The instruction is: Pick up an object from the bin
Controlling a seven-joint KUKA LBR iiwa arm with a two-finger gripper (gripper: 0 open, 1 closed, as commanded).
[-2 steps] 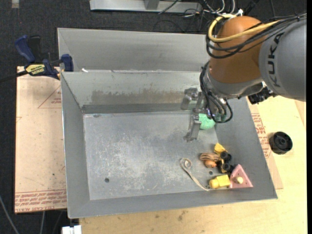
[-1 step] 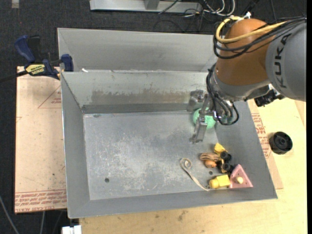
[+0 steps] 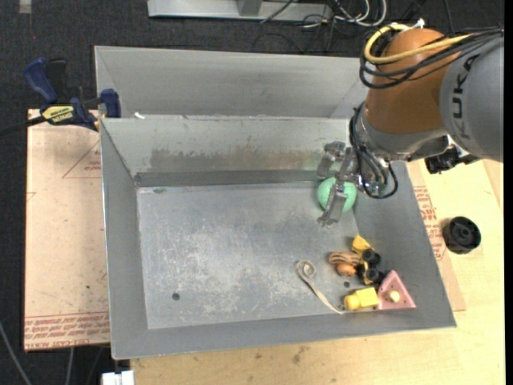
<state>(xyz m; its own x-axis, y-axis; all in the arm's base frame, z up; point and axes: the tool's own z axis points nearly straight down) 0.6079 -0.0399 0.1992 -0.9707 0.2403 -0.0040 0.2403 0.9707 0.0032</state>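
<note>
Right of centre, my gripper (image 3: 334, 198) clasps a green ball (image 3: 325, 192) between its fingers (a small heap (image 3: 365, 275) lies lower right). I should lift straight up and keep the grip firm.

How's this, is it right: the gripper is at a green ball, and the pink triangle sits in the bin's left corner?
Not quite. The camera view shows the pink triangle in the bin's near right corner. The gripper is indeed at the green ball.
</note>
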